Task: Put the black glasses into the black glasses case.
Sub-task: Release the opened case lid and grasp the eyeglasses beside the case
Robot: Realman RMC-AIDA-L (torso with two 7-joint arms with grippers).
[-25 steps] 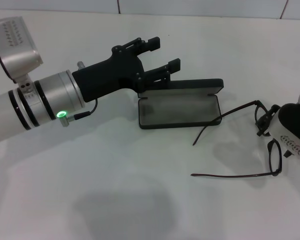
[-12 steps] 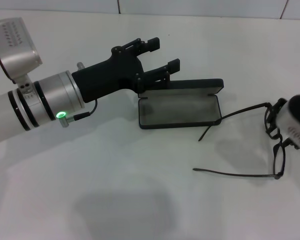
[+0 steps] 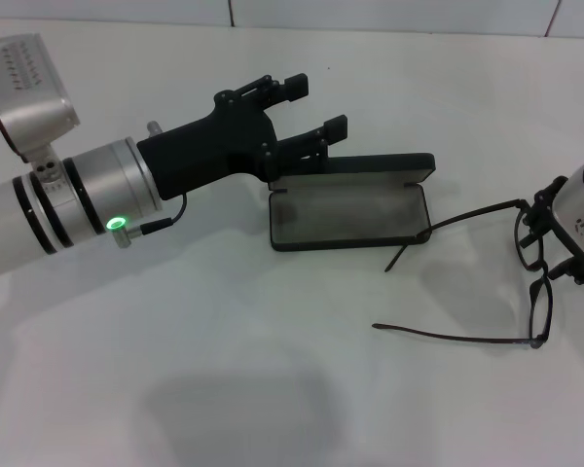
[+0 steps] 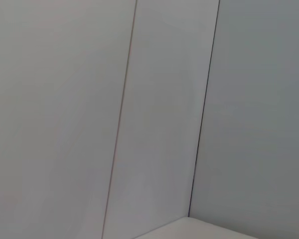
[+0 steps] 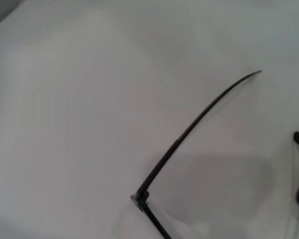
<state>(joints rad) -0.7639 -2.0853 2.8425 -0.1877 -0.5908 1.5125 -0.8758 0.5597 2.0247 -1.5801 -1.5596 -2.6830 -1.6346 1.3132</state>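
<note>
Head view: we see the black glasses case lying open on the white table, grey lining up, lid standing at the far side. The left gripper hangs just above the case's left far corner, its two black fingers spread apart with nothing between them. A green light glows on that arm's wrist. The black glasses are to the right of the case, unfolded, temple arms reaching left; the farther arm crosses the case's right near corner, its tip in front of the case, and we cannot tell whether it touches. The right gripper is at the frame front by the picture's right edge. It appears to be at the bridge, but we cannot tell whether its fingers are open or closed on the frame.

Left wrist view: we see only pale wall panels with dark seams and a sliver of table.

Right wrist view: we see one temple arm and its hinge of the black glasses over the table, with a soft shadow beneath it.
</note>
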